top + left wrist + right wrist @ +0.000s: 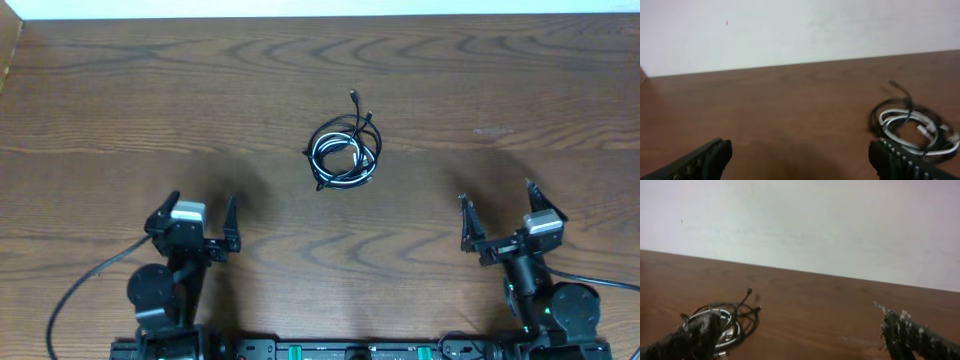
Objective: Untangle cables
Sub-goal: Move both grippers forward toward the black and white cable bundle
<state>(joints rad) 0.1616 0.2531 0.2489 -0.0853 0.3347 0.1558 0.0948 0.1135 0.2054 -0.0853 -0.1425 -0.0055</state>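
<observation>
Near the middle of the table (120, 100), a little closer to its far edge than to the near one, the cables (343, 152) lie in one small knotted coil: black cords wound round with a white one, and two thin black plug ends sticking out of the loop toward the far edge. The bundle rests flat on the wood, touched by nothing. It lies between the two arms and farther from the near edge than either, well apart from both. The left gripper (202, 202) sits by the near edge, toward the table's left side, with the coil ahead of it and off to its right. Its fingers (705, 160) are spread wide, with only bare wood between them. The right gripper (496, 195) sits by the near edge toward the right side, the coil ahead and to its left. Its fingers (910, 335) are likewise spread as wide as they go and pinch nothing. In the right wrist view the near finger partly covers the coil, but the overhead view shows clear space between them.
</observation>
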